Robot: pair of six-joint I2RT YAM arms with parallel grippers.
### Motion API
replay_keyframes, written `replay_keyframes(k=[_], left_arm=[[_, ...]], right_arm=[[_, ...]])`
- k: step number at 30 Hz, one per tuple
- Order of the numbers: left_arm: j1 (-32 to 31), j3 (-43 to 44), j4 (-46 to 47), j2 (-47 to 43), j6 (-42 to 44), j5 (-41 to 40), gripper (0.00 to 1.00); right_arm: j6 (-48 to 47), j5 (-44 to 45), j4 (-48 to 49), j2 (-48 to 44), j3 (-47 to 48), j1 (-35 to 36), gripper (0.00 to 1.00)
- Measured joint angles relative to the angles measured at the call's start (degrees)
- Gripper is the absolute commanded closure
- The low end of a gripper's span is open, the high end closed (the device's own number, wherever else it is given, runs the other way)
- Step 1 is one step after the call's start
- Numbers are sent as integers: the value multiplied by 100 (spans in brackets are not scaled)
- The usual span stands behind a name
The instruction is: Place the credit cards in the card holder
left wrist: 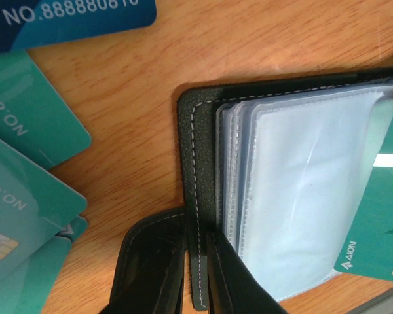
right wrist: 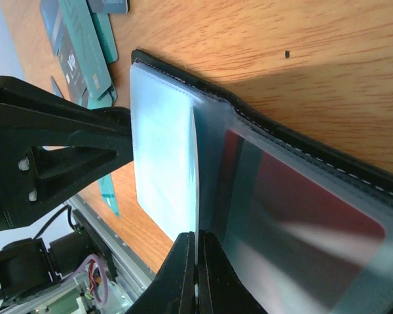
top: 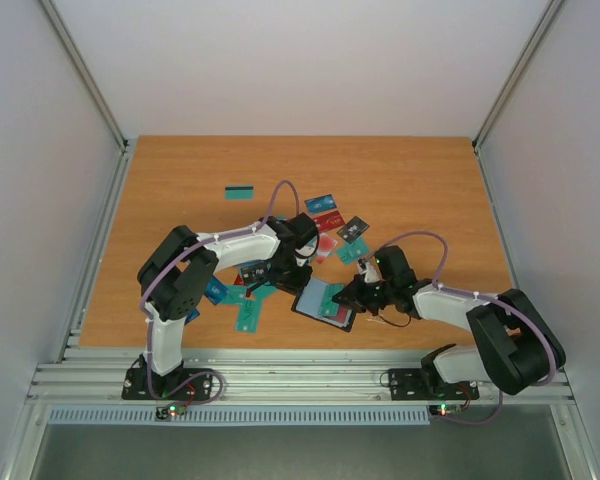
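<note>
The black card holder point(top: 325, 304) lies open near the table's front, its clear sleeves fanned out. My left gripper point(left wrist: 198, 265) is shut on the stitched black cover edge point(left wrist: 195, 150) at the holder's left side. From the right, my right gripper point(right wrist: 196, 275) is shut on a teal card point(right wrist: 164, 150) and holds it over the sleeves. A red card point(right wrist: 301, 216) sits inside a sleeve. Loose credit cards lie around: teal point(left wrist: 26, 118), blue point(left wrist: 65, 16), a red one point(top: 328, 222) and a dark grey one point(top: 354, 230).
A single teal card point(top: 240, 191) lies apart at the back left. More teal and blue cards point(top: 250, 316) crowd the table under the left arm. The table's front edge and metal rail point(top: 300, 360) run just in front of the holder.
</note>
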Motion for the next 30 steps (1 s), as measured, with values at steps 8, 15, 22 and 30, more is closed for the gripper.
replay_keyframes(k=[8, 15, 22, 30], left_arm=[[0, 0, -2, 2, 0, 4, 88], [0, -2, -2, 2, 0, 11, 88], [15, -13, -2, 2, -44, 59, 88], [20, -20, -2, 2, -46, 63, 89]], right_arm=[[2, -90, 323, 249, -2, 0, 99], [9, -105, 472, 304, -4, 0, 99], [96, -173, 881, 459, -120, 0, 99], [280, -341, 1497, 662, -282, 0, 99]])
